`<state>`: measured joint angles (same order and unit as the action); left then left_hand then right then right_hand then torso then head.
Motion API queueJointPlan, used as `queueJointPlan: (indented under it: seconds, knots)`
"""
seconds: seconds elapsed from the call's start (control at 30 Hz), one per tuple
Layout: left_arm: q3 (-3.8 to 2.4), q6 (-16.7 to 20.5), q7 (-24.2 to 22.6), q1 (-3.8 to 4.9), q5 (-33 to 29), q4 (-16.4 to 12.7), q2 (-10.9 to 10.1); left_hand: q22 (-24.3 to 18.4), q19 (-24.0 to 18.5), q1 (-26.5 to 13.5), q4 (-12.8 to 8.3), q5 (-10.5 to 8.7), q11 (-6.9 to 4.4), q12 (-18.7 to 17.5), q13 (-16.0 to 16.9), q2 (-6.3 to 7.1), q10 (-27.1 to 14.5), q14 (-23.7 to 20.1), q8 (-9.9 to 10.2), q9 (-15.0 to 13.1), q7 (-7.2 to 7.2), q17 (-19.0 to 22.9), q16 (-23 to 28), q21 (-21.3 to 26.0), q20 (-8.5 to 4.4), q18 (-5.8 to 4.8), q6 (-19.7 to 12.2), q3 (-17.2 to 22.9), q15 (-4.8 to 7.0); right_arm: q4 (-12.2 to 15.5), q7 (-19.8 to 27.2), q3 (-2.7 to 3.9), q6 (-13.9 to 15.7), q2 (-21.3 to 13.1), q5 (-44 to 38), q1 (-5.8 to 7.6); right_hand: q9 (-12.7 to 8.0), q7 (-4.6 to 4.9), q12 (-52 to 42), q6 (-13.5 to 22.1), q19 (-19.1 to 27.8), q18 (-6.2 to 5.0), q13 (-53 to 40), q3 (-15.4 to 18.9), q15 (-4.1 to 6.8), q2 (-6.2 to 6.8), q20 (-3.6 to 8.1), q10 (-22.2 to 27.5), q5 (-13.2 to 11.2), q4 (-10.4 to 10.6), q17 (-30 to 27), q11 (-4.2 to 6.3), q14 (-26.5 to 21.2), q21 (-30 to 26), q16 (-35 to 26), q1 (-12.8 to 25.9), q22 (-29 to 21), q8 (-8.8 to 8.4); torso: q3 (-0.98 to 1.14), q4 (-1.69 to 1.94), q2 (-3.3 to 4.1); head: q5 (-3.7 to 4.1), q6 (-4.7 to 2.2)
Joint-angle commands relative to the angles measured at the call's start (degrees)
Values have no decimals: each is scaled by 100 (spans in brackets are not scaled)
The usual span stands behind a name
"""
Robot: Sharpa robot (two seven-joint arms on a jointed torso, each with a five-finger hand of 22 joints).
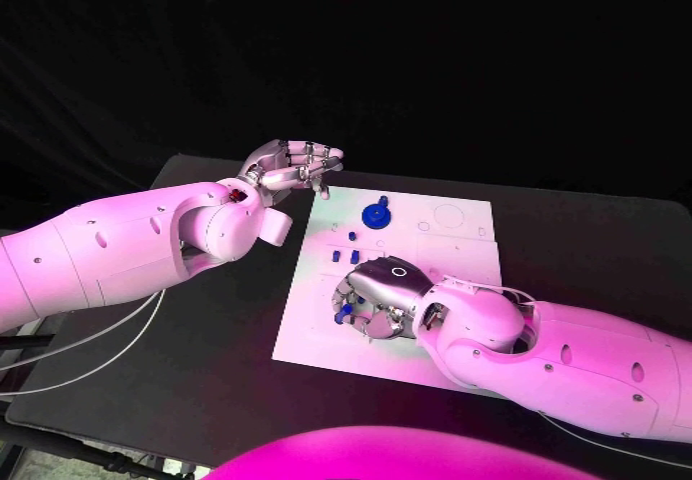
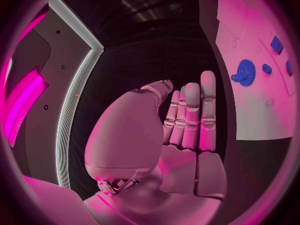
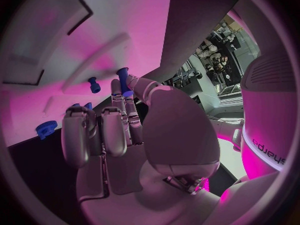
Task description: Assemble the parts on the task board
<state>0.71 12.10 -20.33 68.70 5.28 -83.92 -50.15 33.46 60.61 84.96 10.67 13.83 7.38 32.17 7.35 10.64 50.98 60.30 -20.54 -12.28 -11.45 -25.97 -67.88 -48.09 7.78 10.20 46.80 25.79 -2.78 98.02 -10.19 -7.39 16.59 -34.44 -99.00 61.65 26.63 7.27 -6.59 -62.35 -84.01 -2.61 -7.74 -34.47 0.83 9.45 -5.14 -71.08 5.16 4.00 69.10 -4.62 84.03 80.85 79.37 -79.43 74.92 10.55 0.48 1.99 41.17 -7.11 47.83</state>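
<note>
The white task board point(image 1: 447, 250) lies mid-table. A blue gear point(image 1: 375, 215) sits near its far left edge, also seen as the gear point(image 2: 245, 72) and the gear point(image 3: 44, 130). Three small blue parts point(image 1: 342, 257) stand nearer on the board. My right hand point(image 1: 382, 295) hovers low over the board's near left part. Its thumb and a finger pinch a blue peg point(image 3: 123, 77), seen by the fingertips as the peg point(image 1: 343, 317). Another blue peg point(image 3: 94, 85) stands on the board beyond it. My left hand point(image 1: 289, 165) is raised off the board's far left corner, fingers straight, holding nothing.
The black table point(image 1: 202, 340) stretches around the board, with bare room to the left and front. Thin white cables point(image 1: 101, 350) hang under my left arm. Shallow recesses and a round outline point(image 1: 450, 215) mark the board's far right part.
</note>
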Motion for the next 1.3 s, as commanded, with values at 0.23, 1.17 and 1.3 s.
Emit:
queueJointPlan:
  seconds: [0.23, 1.17, 1.3]
  knots:
    - [-3, -93, -22, 2, -29, -14, -5, -11, 29, -79, 3, 10, 15, 42, 11, 2, -44, -24, -3, 0, -14, 12, 19, 38, 1, 39, -41, 43, -20, 31, -121, -12, -161, 2, -234, -21, 10, 16, 5, 5, -256, 64, -11, 12, 19, 27, 31, -100, 40, -32, -25, 116, 186, -21, -24, 6, 1146, 12, 2, -1, 1, -12, 3]
    - [-3, -92, 1, 2, -29, -18, -24, -12, 29, -87, 3, 10, 15, 47, 11, 1, -47, -24, -5, -1, -14, 14, 18, 40, 1, 39, -43, 49, -20, 65, -163, -20, 383, -4, -358, -24, -214, 150, 279, 979, -75, -35, 89, 503, -130, 529, -105, 703, 264, 201, -260, -61, 100, -528, -145, 659, 981, -531, 3, 3, 1, 7, 9]
    - [-3, -96, 1, 2, -29, -12, -24, -12, 29, -87, 3, 10, 15, 47, 11, 1, -47, -24, -5, -1, -14, 14, 18, 40, 1, 39, -43, 49, -20, 225, -64, 1, 798, -203, -373, -25, -247, 55, 170, 1207, 128, -139, 133, 1085, -182, 440, -153, 1168, 302, 249, -574, -126, -12, -1100, -347, 557, 768, -617, 6, 2, -6, 16, 3]
